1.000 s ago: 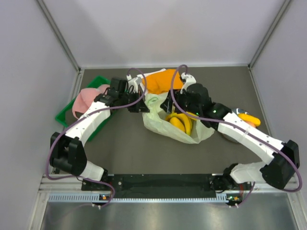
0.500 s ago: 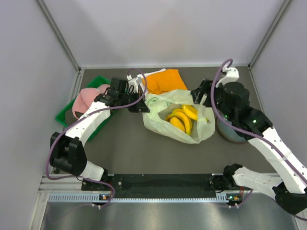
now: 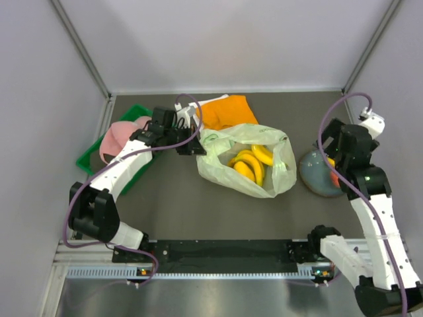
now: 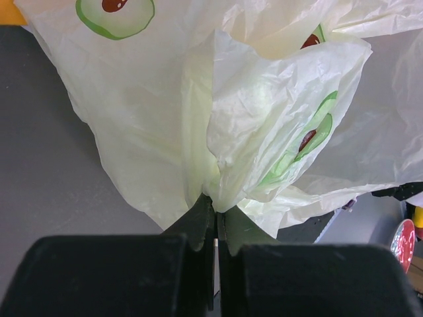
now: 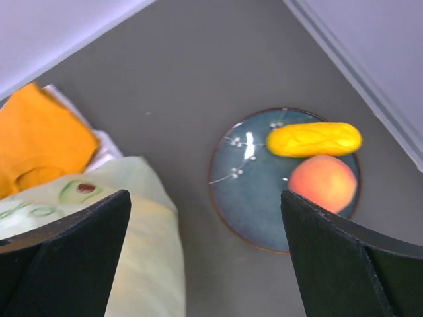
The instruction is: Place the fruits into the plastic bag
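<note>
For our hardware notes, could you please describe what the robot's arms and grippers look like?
The left arm and right arm both have white link shells with black joints and black bases. A purple cable loops along each arm. The left gripper and right gripper have plain black, blocky fingers that taper to wedges.

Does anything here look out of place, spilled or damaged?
Nothing looks spilled or damaged. The plastic bag lies crumpled with bananas inside, its edge pinched in the left claw. A yellow fruit and a peach-coloured fruit sit on the plate, outside the bag.
</note>
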Robot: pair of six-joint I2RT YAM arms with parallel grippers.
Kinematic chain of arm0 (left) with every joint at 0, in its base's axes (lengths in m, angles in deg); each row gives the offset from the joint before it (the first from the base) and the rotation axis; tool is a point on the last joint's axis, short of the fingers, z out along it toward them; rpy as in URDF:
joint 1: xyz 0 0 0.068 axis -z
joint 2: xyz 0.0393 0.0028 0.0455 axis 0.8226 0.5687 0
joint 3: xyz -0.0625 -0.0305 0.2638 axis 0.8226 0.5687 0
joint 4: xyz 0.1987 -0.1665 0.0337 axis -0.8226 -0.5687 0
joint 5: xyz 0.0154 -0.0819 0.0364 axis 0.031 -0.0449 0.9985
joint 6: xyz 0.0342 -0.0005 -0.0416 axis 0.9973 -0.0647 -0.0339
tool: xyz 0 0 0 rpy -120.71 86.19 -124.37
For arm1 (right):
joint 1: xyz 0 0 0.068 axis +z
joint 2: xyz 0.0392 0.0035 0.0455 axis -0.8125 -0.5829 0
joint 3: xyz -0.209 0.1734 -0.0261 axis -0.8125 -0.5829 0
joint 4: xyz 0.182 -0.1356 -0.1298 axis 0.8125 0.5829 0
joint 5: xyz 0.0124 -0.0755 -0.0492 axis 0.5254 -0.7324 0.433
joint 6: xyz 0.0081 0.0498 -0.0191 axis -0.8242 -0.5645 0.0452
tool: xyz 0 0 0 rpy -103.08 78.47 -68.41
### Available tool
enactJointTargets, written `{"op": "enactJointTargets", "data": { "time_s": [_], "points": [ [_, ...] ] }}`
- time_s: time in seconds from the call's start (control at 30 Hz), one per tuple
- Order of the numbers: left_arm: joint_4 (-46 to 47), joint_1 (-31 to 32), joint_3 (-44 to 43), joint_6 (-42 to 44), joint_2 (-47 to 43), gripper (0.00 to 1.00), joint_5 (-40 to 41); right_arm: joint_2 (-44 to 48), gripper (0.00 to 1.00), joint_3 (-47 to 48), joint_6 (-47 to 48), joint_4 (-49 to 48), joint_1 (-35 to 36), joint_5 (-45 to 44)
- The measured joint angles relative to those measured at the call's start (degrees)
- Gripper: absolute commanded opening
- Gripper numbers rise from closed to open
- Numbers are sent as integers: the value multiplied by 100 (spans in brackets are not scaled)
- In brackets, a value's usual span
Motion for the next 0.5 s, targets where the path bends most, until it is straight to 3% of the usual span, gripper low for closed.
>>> {"op": "enactJointTargets", "data": {
  "time_s": [0.33, 0.5],
  "points": [
    [0, 4, 0, 2, 0, 0, -4, -442, 98, -1340, -299, -289, -1561, 481],
    [-2, 7, 0, 2, 0, 0, -2, -658, 99, -1685, -372, -420, -1958, 599]
  ]
}}
